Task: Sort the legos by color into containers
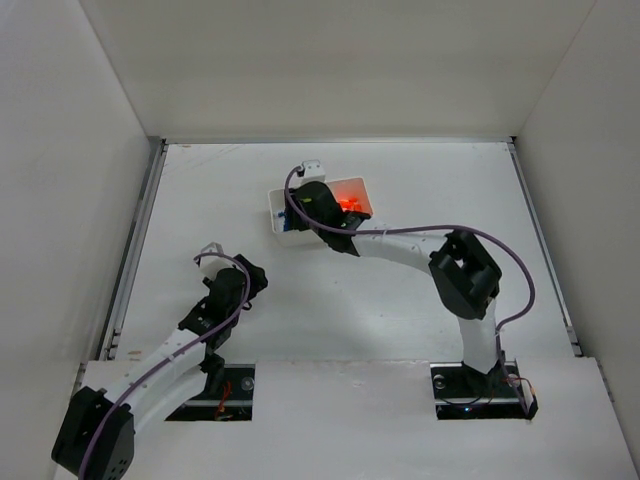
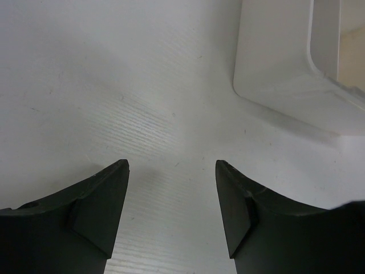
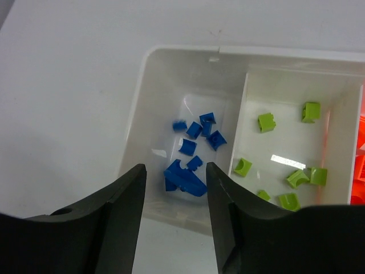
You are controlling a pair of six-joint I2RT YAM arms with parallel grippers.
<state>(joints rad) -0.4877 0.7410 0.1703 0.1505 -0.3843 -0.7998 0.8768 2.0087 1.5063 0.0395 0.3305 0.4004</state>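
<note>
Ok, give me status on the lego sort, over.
Left hand open, over bare table by the tray corner. Right hand open above the blue legos. Green legos next compartment, orange legos beyond. Nothing blocking either hand.

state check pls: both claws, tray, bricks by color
left claw: open, empty, low over the table by a tray corner
right claw: open, above the blue compartment
tray: upright, three compartments, one color in each
blue bricks: loose in an end compartment
yellow-green bricks: loose in the middle compartment
orange bricks: in the other end compartment, mostly cut off
</note>
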